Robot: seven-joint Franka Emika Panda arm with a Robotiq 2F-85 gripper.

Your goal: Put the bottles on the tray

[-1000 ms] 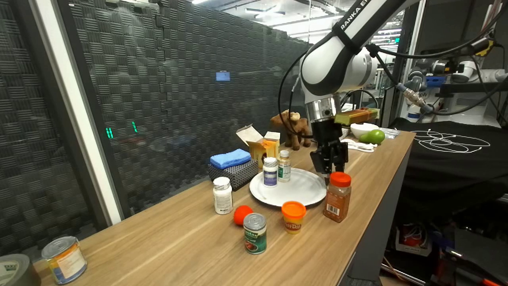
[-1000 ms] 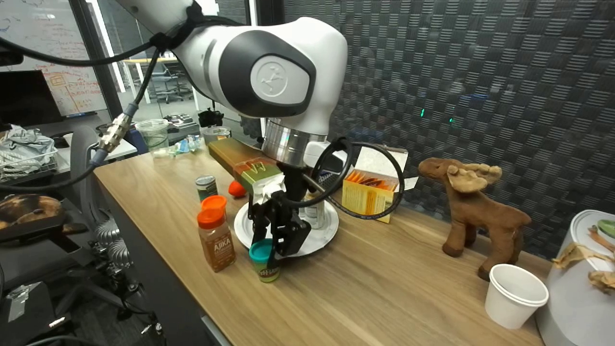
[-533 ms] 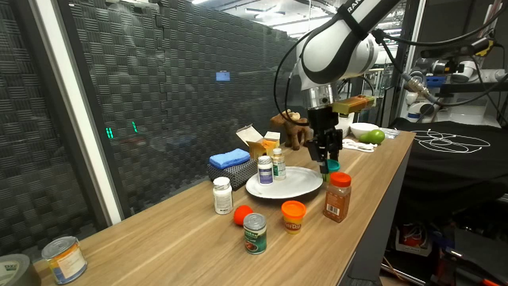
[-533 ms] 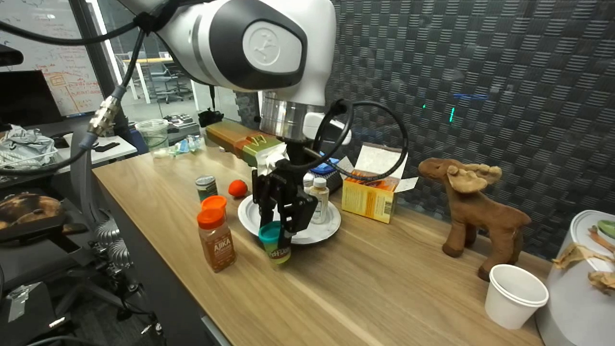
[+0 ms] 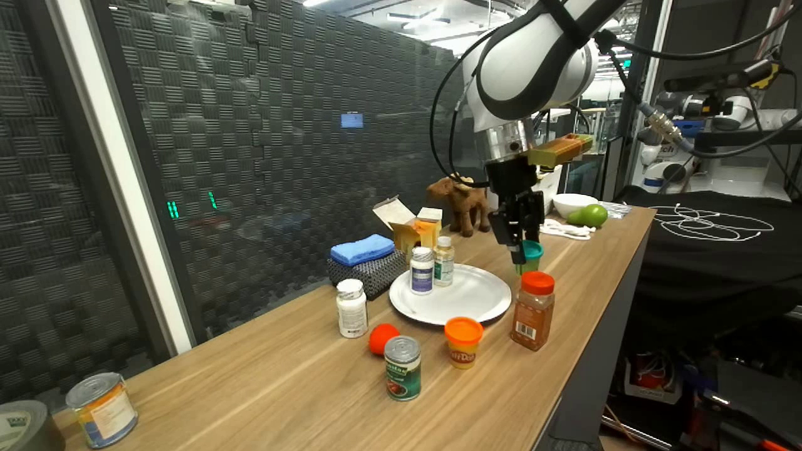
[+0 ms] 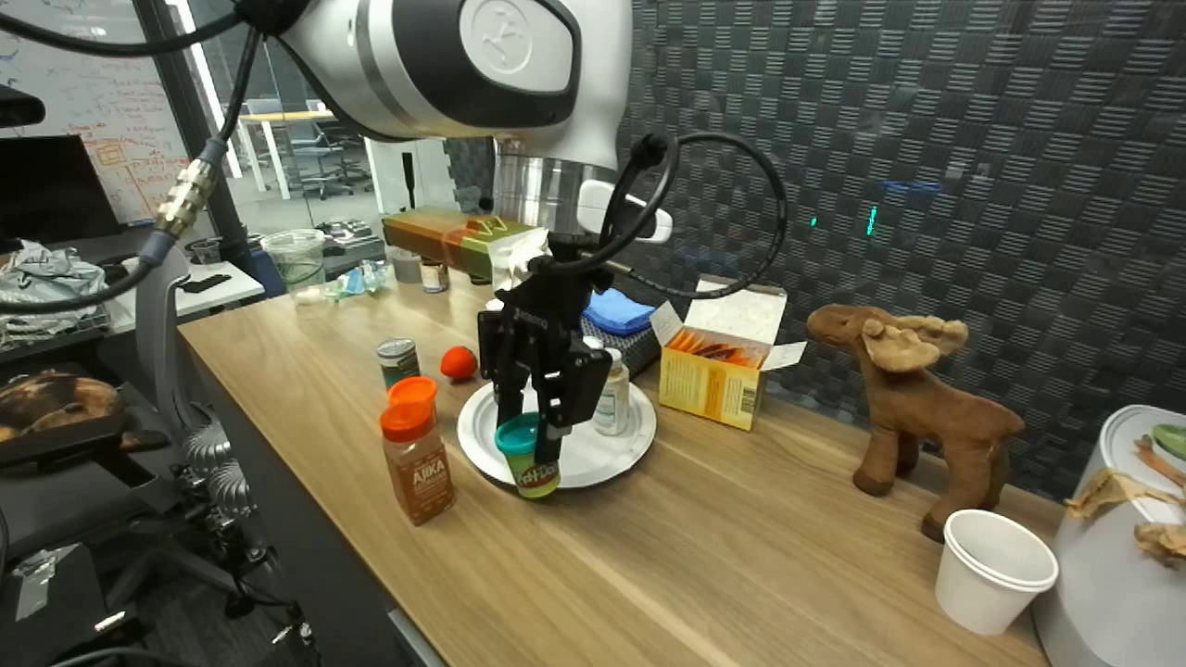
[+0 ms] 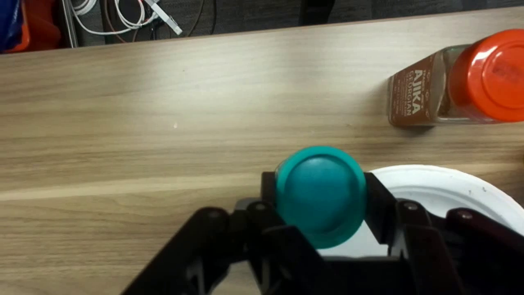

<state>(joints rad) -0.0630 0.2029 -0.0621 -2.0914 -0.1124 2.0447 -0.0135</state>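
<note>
Holding the teal-lidded Play-Doh tub (image 7: 321,192), probably lifted, the fingers (image 7: 378,207) hang beside the white plate (image 5: 470,299) bearing two pill bottles (image 5: 421,273); I'd count the Ajika jar (image 5: 532,311), orange-lidded Play-Doh tub (image 5: 463,343) and third pill bottle (image 5: 352,308) as left.

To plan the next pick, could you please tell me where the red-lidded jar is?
In an exterior view, the red-lidded jar stands right of the white tray, toward the right edge of the tabletop.
</note>
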